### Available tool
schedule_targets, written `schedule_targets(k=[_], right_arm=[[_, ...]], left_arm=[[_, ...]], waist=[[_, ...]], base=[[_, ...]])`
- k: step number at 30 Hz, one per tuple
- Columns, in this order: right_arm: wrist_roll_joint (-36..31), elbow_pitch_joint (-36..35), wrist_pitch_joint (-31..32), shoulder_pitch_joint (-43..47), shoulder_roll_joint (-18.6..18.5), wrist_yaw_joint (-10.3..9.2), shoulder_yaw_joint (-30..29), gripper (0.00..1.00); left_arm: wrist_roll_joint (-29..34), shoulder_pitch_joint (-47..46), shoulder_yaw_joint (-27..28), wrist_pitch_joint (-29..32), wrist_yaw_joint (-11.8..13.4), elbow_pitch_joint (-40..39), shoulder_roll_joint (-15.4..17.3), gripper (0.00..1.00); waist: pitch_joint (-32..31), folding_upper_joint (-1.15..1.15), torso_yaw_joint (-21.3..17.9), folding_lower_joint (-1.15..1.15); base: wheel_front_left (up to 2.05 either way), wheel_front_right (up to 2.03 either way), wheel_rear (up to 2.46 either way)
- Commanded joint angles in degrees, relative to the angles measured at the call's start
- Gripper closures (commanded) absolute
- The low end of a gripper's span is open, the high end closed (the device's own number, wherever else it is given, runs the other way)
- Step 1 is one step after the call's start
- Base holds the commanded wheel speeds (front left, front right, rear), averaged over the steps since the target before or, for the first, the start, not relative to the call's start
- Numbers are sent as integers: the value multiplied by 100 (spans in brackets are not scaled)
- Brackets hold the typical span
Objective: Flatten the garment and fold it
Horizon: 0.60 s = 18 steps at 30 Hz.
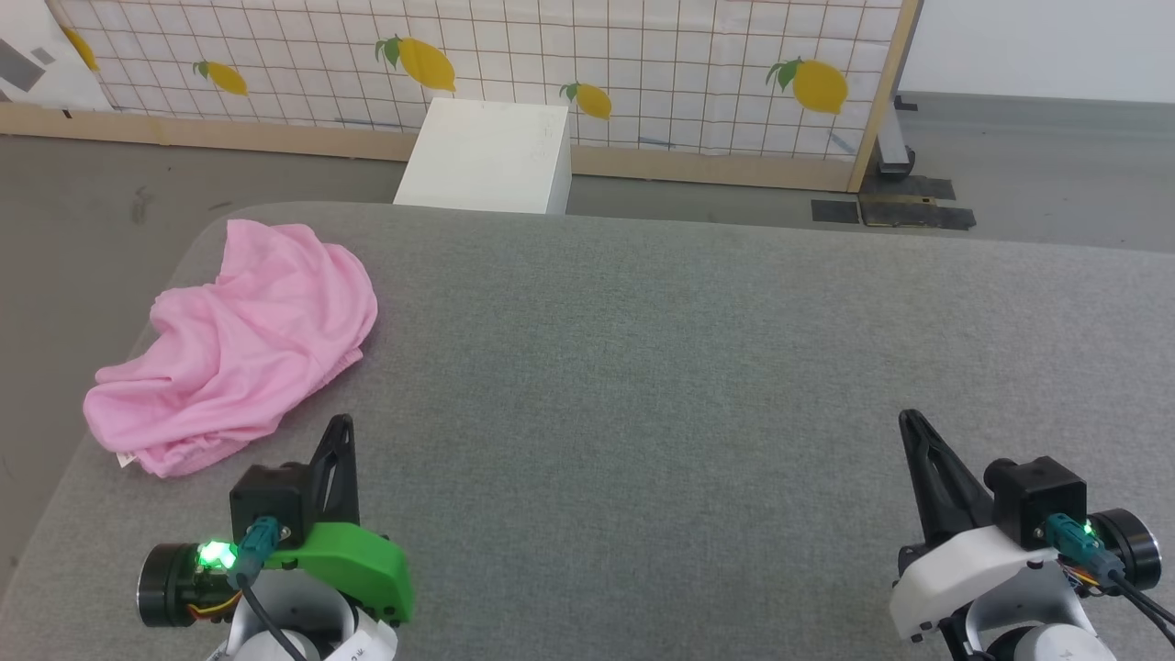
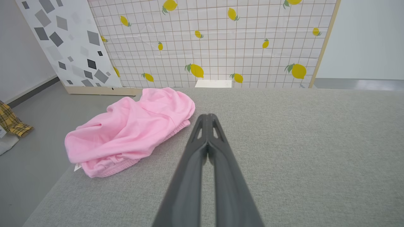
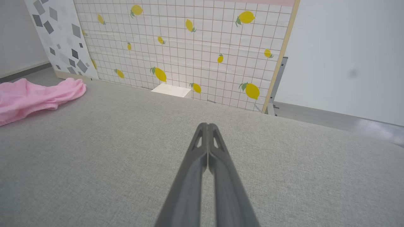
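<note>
Nothing is done yet, I judge: the pink garment (image 1: 229, 344) lies bunched near the left edge of the grey surface (image 1: 643, 367), untouched. My left gripper (image 1: 341, 424) and right gripper (image 1: 911, 420) are both clenched on nothing, so flattening and folding are all ahead.

Grey fabric-covered table (image 1: 661, 367), woven texture, takes up most of head view; far edge runs across upper third, w/ rounded corner at upper left. On it, one garment (image 1: 248, 340): pink, thin, crumpled in a loose heap at left of frame, near the table's left edge & just below the rounded corner. Gathered waistband (image 2: 116, 165) runs along heap's lower side in left wrist view; small white label (image 1: 123, 458) pokes out at lower-left end.
</note>
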Motion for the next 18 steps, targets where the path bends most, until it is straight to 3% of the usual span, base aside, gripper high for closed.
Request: schedule_targets(k=[1,18], right_arm=[[-35,-31,1,-106,14,21,12,100],[-35,-31,1,-106,14,21,12,100]], left_arm=[[74,67,20,8,37,-17,-24,100],[74,67,20,8,37,-17,-24,100]], waist=[[0,0,0,0],[0,0,0,0]], base=[[0,0,0],[0,0,0]])
